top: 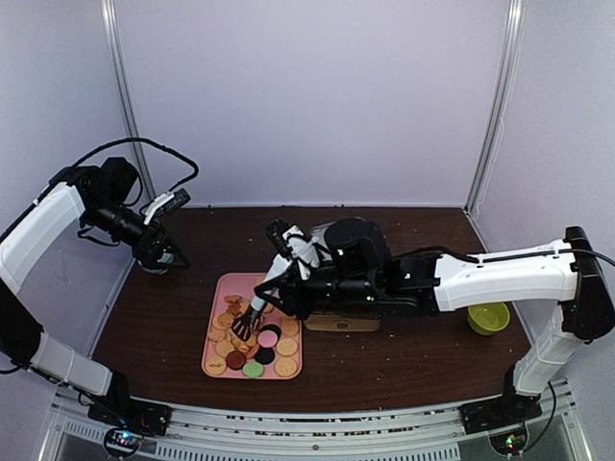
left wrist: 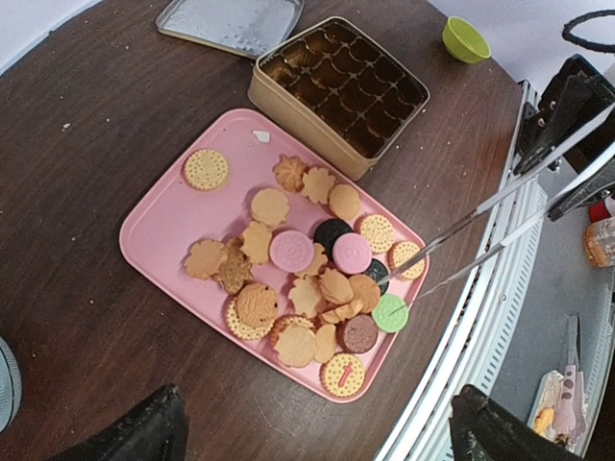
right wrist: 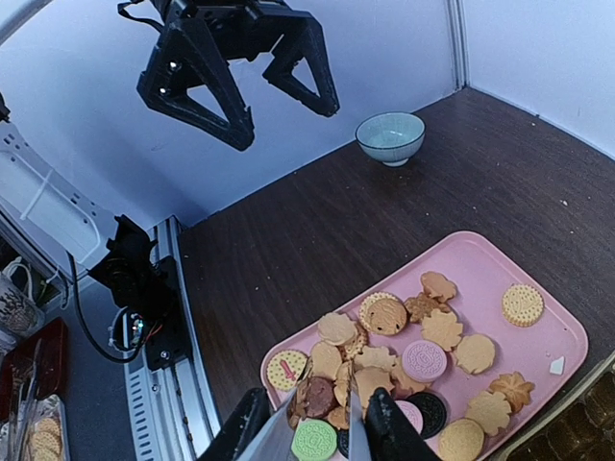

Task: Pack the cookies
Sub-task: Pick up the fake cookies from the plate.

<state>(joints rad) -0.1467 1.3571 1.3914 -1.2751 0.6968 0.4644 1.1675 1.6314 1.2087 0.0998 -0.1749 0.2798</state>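
Pink tray (left wrist: 163, 226) of cookies (left wrist: 306, 293); right gripper (right wrist: 329, 384) high over them, jaws narrow, grip unclear; left gripper (right wrist: 286, 127) wide-open, empty.

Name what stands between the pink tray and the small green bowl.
The open gold tin stands between the pink tray and the green bowl. The left wrist view shows this plainly; from above, the right arm covers most of the tin.

place: robot lab cell | cue: plain white walls (top: 307, 96), aluminium frame (top: 497, 96)
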